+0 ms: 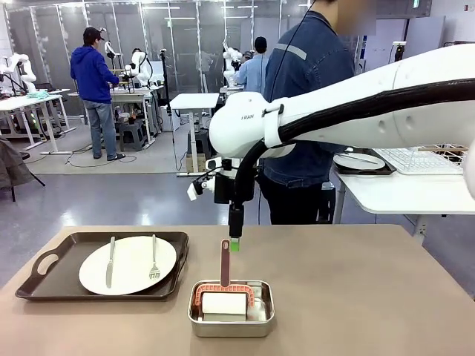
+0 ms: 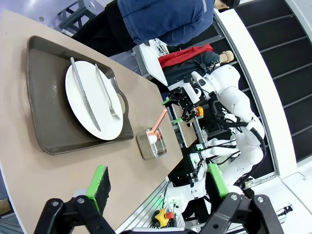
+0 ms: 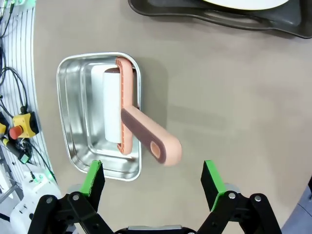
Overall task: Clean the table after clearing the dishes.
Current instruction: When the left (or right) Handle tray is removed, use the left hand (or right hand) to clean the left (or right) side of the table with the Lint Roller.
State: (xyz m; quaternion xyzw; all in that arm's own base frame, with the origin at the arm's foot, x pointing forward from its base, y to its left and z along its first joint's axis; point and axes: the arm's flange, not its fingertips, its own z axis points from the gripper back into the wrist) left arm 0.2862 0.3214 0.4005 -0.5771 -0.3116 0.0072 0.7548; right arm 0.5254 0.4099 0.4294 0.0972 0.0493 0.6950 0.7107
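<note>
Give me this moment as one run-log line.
right gripper: open, above roller handle | left gripper: open, aloft | roller in steel pan | plate on tray on table

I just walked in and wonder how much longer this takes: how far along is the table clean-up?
Looks done: the far tray with its plate sits on the white table. In hand: the right gripper hangs open over the roller in the pan, not gripping it. Left: the near tray and near plate are on the big table, and wiping hasn't started.
</note>
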